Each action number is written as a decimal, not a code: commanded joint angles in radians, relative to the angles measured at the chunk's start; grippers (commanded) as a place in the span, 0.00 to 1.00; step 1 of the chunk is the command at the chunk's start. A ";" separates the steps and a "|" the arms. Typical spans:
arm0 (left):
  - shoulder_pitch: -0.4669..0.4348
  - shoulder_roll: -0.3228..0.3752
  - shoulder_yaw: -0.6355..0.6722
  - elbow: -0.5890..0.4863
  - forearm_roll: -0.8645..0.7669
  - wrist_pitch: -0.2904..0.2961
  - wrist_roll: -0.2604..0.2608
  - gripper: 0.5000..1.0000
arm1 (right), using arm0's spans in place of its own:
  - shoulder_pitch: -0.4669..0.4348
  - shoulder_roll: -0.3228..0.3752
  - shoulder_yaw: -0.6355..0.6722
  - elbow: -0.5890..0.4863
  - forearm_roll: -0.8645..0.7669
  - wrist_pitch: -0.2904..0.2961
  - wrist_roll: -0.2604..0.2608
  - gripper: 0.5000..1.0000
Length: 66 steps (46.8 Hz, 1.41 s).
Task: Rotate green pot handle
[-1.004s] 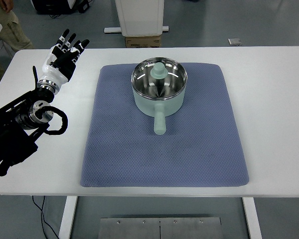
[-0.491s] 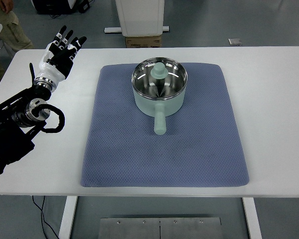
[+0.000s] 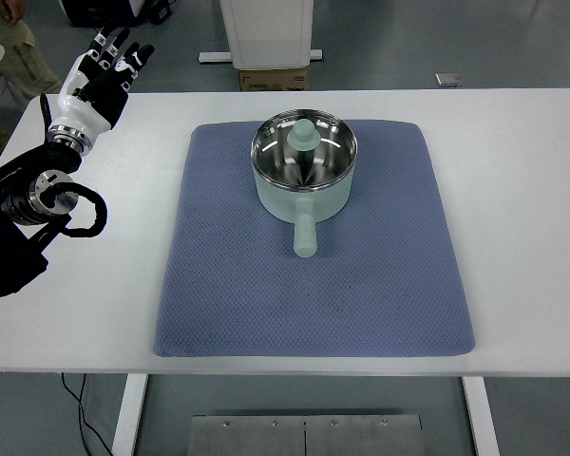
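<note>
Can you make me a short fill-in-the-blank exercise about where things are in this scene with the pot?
1. The pale green metal pot sits on a blue quilted ____.
2. The pot's straight green handle points toward the table's ____ edge.
3. The robot's left hand is raised over the table's far-left corner, its fingers spread and holding ____.
4. The pot's shiny inside holds a green ____.

Missing words: mat; near; nothing; knob
</note>
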 commanded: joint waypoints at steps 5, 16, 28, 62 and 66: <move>-0.006 0.039 0.000 -0.045 0.035 0.000 0.000 1.00 | 0.000 0.000 0.000 0.000 0.000 0.000 0.000 1.00; -0.039 0.042 -0.002 -0.064 0.081 -0.029 -0.002 1.00 | 0.000 0.000 0.000 0.000 0.000 0.000 0.000 1.00; -0.069 0.044 -0.002 -0.065 0.148 -0.058 0.000 1.00 | 0.000 0.000 0.000 0.000 0.000 0.000 0.000 1.00; -0.126 0.079 0.000 -0.180 0.297 -0.080 -0.002 1.00 | 0.000 0.000 0.000 0.000 0.000 0.000 0.000 1.00; -0.135 0.080 0.000 -0.188 0.302 -0.081 0.000 1.00 | 0.000 0.000 0.000 0.000 0.000 0.000 0.000 1.00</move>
